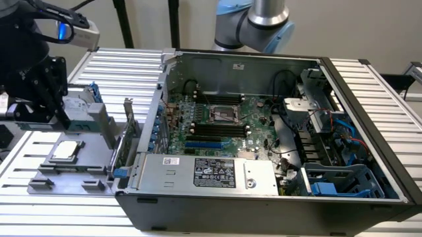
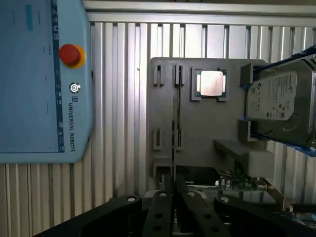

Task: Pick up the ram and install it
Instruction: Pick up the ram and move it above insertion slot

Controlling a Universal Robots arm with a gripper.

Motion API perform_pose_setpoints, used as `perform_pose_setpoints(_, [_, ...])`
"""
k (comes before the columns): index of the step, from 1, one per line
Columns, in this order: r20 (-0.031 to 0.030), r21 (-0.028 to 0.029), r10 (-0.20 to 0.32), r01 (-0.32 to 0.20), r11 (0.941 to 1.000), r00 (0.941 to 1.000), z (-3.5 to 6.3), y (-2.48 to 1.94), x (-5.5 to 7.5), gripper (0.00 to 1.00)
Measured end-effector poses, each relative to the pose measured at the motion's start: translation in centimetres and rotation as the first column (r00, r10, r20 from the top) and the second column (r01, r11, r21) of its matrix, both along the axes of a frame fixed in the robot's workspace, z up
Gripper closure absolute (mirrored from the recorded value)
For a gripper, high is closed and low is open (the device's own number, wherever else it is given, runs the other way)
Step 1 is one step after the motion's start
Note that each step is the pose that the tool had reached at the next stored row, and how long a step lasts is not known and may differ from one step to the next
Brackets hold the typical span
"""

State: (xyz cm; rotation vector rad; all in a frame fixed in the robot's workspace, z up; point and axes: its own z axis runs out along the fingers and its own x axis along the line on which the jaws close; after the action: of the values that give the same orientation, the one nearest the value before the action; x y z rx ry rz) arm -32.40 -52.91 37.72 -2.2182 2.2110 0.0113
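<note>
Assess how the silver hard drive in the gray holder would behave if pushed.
The hard drive looks rigid and probably heavy for its size: a metal-cased block. It is propped up in the gray holder, not lying flat, so a push might tip it. Its smooth casing may slip.

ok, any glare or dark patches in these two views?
Wrist view: glare whitens the processor lid on the grey tray, and the end effector is in shadow, nearly black. Exterior view: the end effector reads as a dark mass against the bright table slats, while the inside of the computer case is unevenly lit.
</note>
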Motion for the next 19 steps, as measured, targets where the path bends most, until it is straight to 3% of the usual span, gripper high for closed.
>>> perform_pose_setpoints(7, [-0.0001, -0.0001, 0.000, 0.000, 1.0000, 1.0000, 2.03, 0.21, 2.5, 0.86])
perform_pose_setpoints(13, [-0.0001, -0.0001, 0.000, 0.000, 1.0000, 1.0000, 2.29, 0.98, 4.4, 0.86])
perform_pose_setpoints(19, [0.0000, 0.0000, 0.000, 0.000, 1.0000, 1.0000, 2.30, 2.13, 5.9, 0.86])
